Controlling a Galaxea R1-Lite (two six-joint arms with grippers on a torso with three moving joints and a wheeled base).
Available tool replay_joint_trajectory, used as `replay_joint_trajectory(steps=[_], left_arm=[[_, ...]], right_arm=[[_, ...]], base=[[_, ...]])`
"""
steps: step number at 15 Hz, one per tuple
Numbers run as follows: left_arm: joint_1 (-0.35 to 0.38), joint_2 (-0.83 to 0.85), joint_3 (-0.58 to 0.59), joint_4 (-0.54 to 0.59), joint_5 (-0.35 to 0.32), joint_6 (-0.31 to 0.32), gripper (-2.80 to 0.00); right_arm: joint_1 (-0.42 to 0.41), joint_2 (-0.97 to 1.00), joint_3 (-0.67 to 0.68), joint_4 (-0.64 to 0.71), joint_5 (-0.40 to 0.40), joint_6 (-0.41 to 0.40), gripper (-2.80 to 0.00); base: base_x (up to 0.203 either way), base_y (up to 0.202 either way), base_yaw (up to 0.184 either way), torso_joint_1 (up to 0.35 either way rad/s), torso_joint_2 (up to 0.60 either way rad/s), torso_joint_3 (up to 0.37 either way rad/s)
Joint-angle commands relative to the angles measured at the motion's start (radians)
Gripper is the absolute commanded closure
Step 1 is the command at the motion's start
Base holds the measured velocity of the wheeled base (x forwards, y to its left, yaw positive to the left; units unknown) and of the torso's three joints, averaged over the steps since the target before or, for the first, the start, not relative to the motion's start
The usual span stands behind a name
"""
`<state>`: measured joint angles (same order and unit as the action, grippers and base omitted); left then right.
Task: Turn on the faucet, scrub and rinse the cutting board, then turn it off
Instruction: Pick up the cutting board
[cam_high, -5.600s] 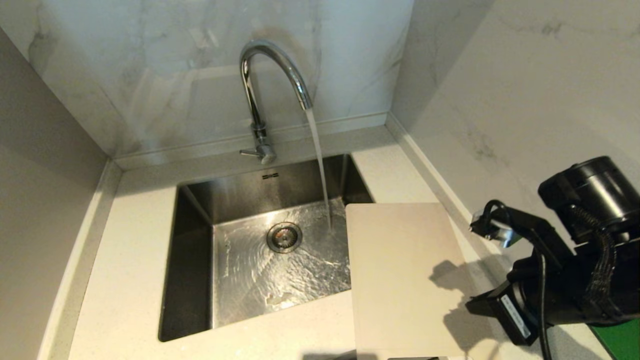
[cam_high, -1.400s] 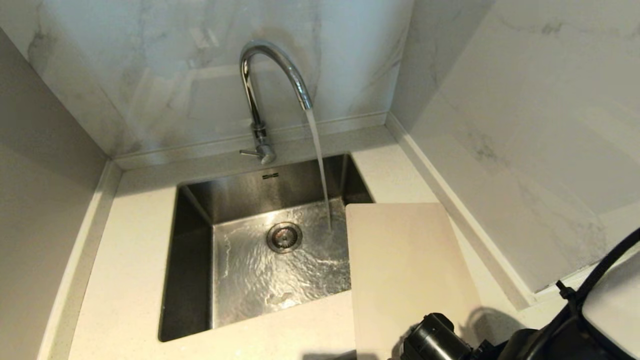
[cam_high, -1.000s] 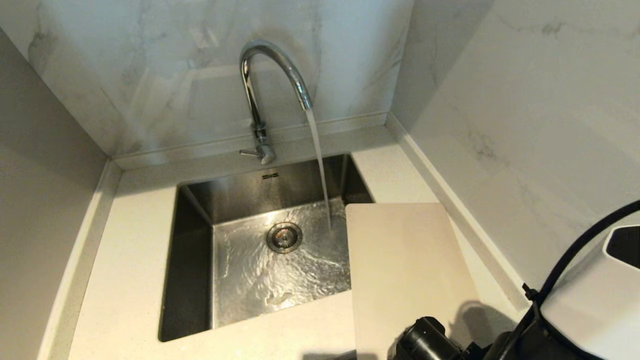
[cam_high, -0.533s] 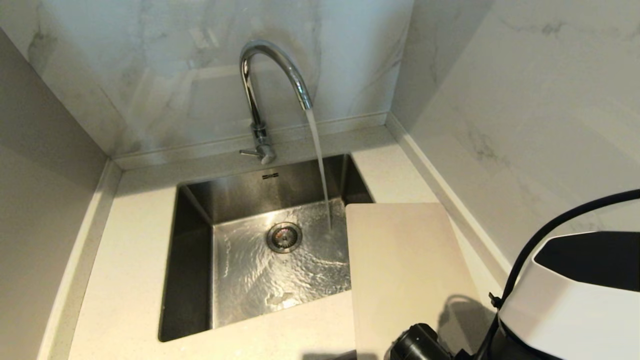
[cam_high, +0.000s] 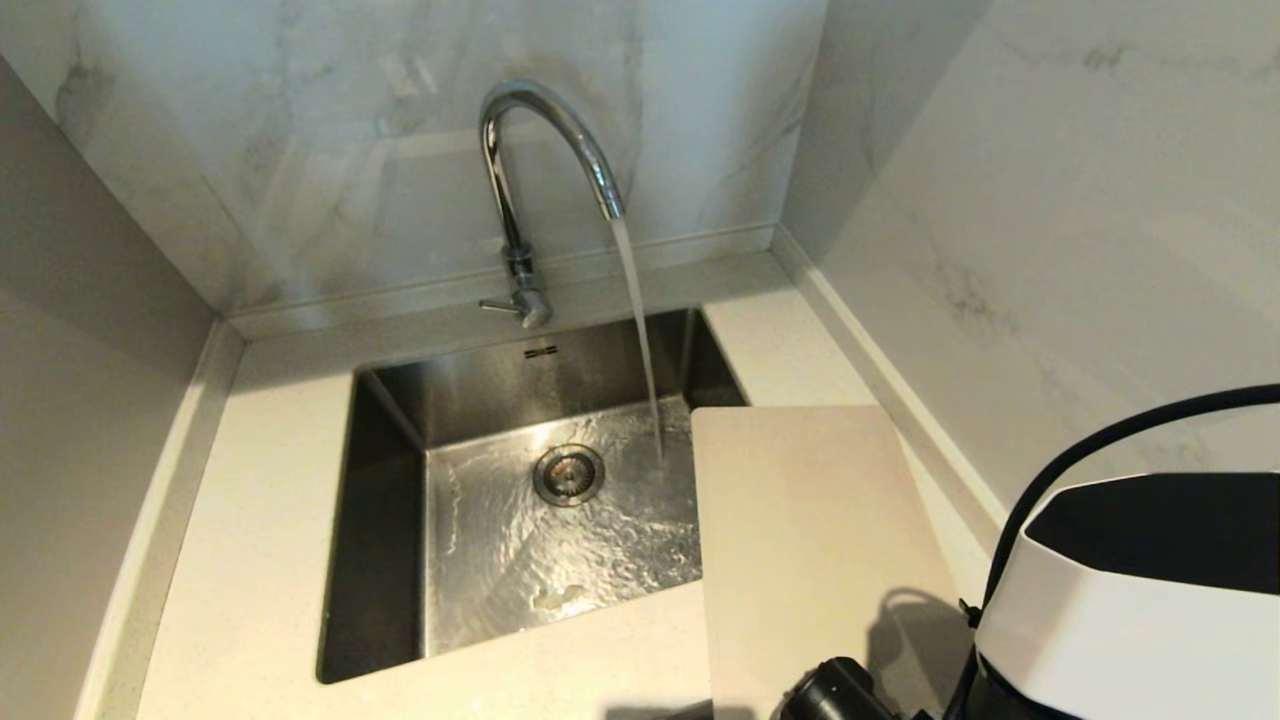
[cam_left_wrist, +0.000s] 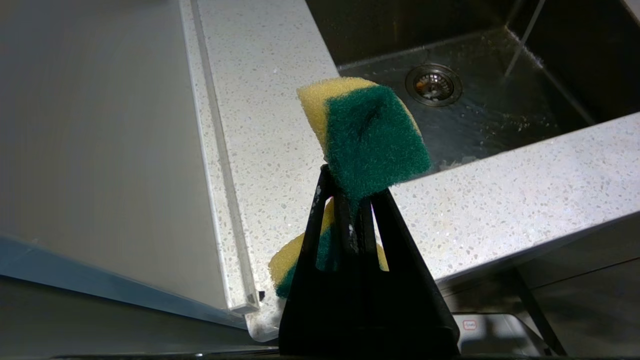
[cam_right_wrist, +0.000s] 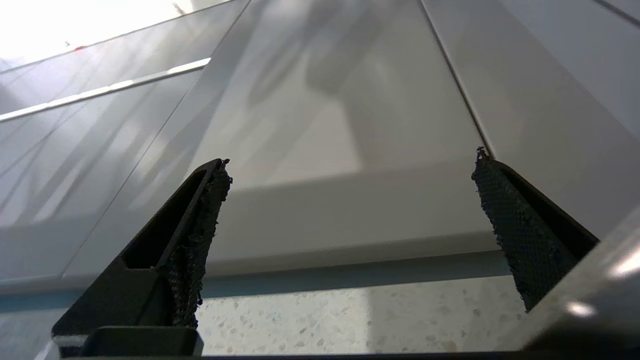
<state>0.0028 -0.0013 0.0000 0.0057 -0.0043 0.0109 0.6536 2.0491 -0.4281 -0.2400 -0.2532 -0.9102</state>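
Note:
The chrome faucet (cam_high: 545, 150) stands behind the sink, and a stream of water (cam_high: 640, 340) runs from its spout into the basin. The cream-white cutting board (cam_high: 810, 540) lies flat on the counter to the right of the sink, with its far-left part overhanging the basin. My right arm's white link (cam_high: 1130, 610) fills the lower right corner. In the right wrist view my right gripper (cam_right_wrist: 350, 159) is open and empty, facing the wall and counter. My left gripper (cam_left_wrist: 345, 192) is shut on a yellow and green sponge (cam_left_wrist: 367, 135) near the counter's front edge.
The steel sink (cam_high: 385, 500) has water spreading around its drain (cam_high: 568, 473). Marble walls close in behind and on the right. A raised lip (cam_high: 880, 370) runs along the counter's right side. Speckled counter (cam_high: 250, 520) lies to the left of the sink.
My right arm has swung so that its white link rises into the lower right, while its black wrist part sinks toward the bottom edge. Board, faucet and running water are unchanged.

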Motion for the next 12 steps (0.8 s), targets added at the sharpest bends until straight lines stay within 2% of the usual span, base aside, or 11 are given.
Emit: replay_joint_trajectory(steps=[1,4,8,9,12], left_arm=[[0.000,0.000,0.003,0.000,0.000,0.000,0.00],[0.000,0.000,0.002,0.000,0.000,0.000,0.00],[0.000,0.000,0.002,0.000,0.000,0.000,0.00],[0.000,0.000,0.003,0.000,0.001,0.000,0.00],[0.000,0.000,0.002,0.000,0.000,0.000,0.00]], right_arm=[[0.000,0.033,0.032,-0.100,-0.001,-0.007,-2.80],[-0.002,0.076,0.083,-0.236,0.000,-0.009,-2.80],[-0.002,0.079,0.085,-0.240,-0.001,-0.010,-2.80],[-0.002,0.079,0.085,-0.240,-0.001,-0.010,0.00],[-0.002,0.082,0.086,-0.240,-0.001,-0.010,0.00]], base=[[0.000,0.000,0.000,0.000,0.00,0.000],[0.000,0.000,0.000,0.000,0.00,0.000],[0.000,0.000,0.000,0.000,0.00,0.000],[0.000,0.000,0.000,0.000,0.00,0.000],[0.000,0.000,0.000,0.000,0.00,0.000]])
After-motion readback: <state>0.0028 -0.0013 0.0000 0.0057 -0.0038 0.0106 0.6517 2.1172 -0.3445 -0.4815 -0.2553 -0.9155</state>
